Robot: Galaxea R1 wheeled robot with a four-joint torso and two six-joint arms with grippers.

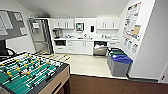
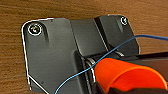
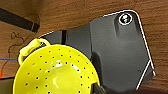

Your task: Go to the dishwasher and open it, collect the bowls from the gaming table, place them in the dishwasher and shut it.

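Observation:
The dishwasher [image 1: 100,50] stands under the far white counter, with its steel door tipped open and a dark interior above it. An orange bowl [image 2: 125,73] shows close up in the left wrist view, above brown wood-grain floor, and my left gripper [image 2: 105,88] is shut on its rim. A yellow bowl [image 3: 55,72] with small holes and a loop handle shows in the right wrist view, with my right gripper [image 3: 98,88] shut on its edge. The gaming table is in view.
A green-field football table [image 1: 30,73] with rods is close at the lower left. Grey bins with blue [image 1: 120,63] and green [image 1: 115,52] lids line the right wall near the dishwasher. A steel-door fridge [image 1: 40,35] stands at the back left. Pale floor leads to the counter.

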